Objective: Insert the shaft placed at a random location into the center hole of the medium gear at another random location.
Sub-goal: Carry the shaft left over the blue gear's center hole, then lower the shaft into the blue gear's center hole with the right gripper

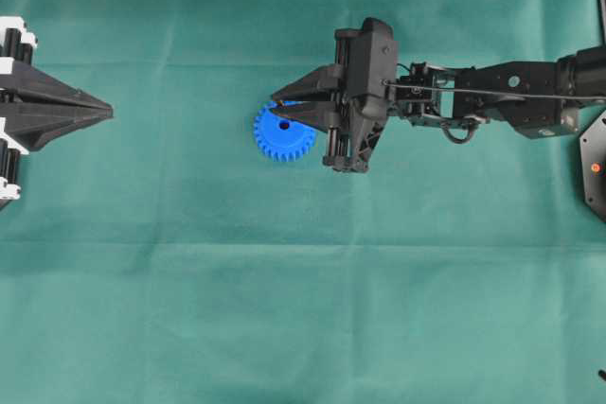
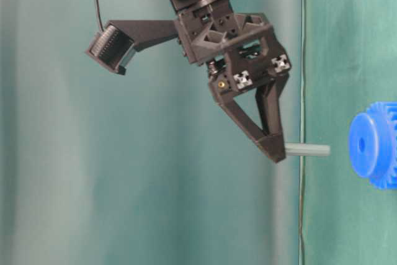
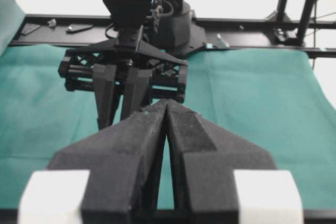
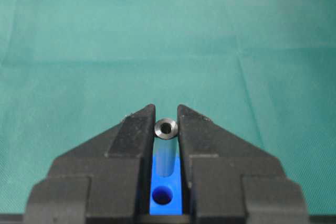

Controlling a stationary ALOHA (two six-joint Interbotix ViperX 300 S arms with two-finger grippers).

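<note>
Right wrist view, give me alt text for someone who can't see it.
The right tool pinches a silvery shaft between its fingertips, above the blue gear and its center hole, over a green cloth.

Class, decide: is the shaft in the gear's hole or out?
Out: the shaft, gripped by the right gripper, is apart from the medium gear; center hole empty.

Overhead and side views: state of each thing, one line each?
Shaft: clamped in the right gripper, off the cloth, not inserted.
Gear: flat on the cloth, center hole empty.
Right gripper: shut on the shaft, above the gear.
Left gripper: shut, empty, away from the gear.
</note>
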